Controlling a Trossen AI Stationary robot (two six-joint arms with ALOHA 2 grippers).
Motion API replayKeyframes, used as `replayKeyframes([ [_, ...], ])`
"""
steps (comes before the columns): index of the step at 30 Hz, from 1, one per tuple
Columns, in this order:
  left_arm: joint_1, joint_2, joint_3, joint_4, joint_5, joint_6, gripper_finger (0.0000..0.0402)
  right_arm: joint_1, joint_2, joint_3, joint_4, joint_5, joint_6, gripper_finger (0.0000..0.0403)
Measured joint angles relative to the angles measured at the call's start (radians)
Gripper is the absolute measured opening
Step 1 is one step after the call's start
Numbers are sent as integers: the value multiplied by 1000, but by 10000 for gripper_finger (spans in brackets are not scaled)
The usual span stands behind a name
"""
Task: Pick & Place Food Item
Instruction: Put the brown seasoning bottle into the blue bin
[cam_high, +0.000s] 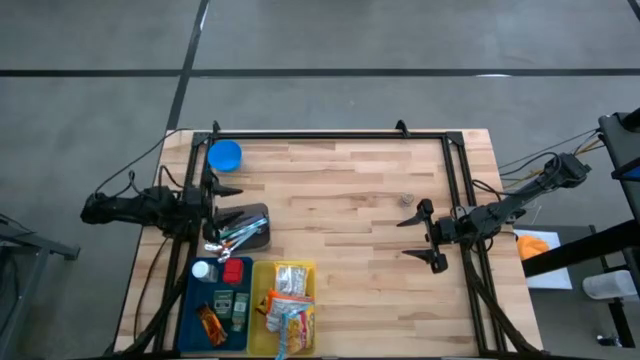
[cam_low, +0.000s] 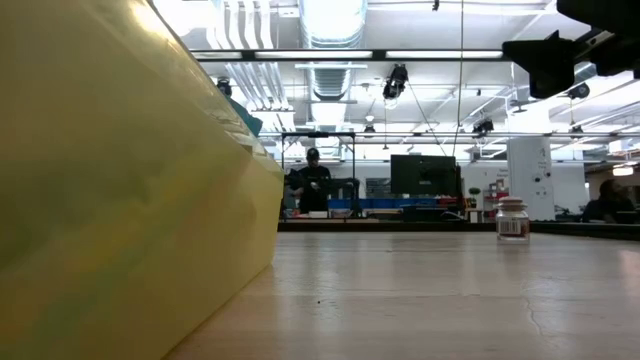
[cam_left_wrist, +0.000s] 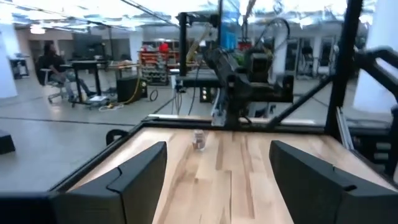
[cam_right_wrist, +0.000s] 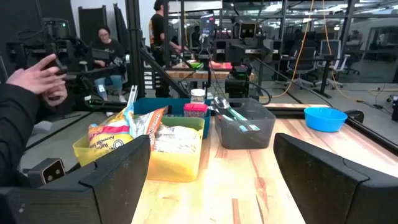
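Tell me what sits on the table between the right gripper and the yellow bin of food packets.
Nothing: in the high view only bare wood separates the right gripper from the yellow bin; the right wrist view shows the same.

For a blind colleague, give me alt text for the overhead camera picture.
A wooden table seen from above, with both arms at its sides: left gripper and right gripper open and empty. A blue bowl, grey utensil bin, blue tray and yellow snack bin sit left.

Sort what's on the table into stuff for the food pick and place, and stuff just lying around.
For the job: yellow bin, snack packets, blue bin, left gripper open, right gripper open.
Lying about: blue bowl, grey utensil bin, small jar.
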Motion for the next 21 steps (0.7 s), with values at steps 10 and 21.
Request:
replayKeyframes([
  [10,0,0,-149,170,16,50,287,0,0,0,-13,0,0,338],
  [21,0,2,-169,152,29,66,287,0,0,0,-15,0,0,338],
])
